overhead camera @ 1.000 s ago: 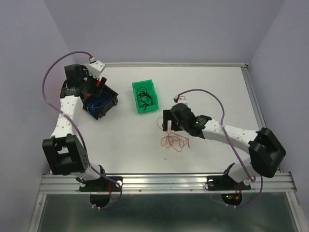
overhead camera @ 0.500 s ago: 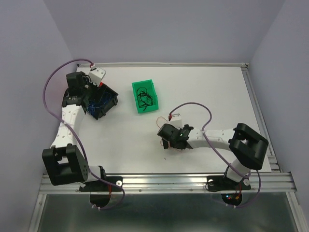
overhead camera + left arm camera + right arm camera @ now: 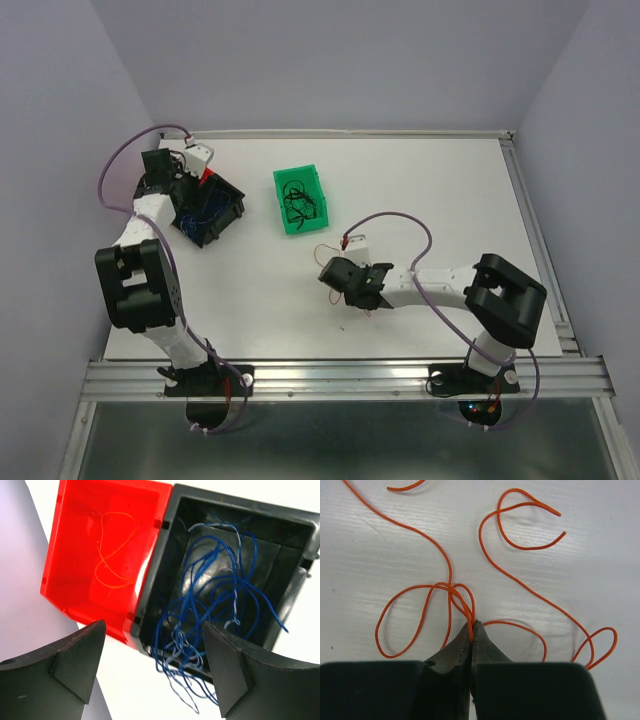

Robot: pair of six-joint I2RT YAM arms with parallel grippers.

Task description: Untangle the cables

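Thin red cables (image 3: pixel 450 572) lie in loose loops on the white table. My right gripper (image 3: pixel 471 626) is down on them, shut on a few strands pinched at its tips; from above it (image 3: pixel 345 284) hides most of the clump. My left gripper (image 3: pixel 152 665) hangs open over the near edge of a black bin (image 3: pixel 295 545) full of blue cables (image 3: pixel 192 640), some spilling over its rim, with nothing between its fingers. A red bin (image 3: pixel 80 540) beside it holds one orange-red cable (image 3: pixel 107 565). Black cables (image 3: pixel 298 200) lie in a green bin (image 3: pixel 283 182).
The black bin (image 3: pixel 228 212) and red bin sit at the table's far left, close to the wall, under the left arm (image 3: pixel 150 215). The green bin is at centre back. Purple arm leads arc above both arms. A metal rail (image 3: pixel 340 378) runs along the near edge.
The right gripper dropped down and to the left onto the red clump and closed on strands. The left arm swung its elbow inward, its gripper staying open over the bins.
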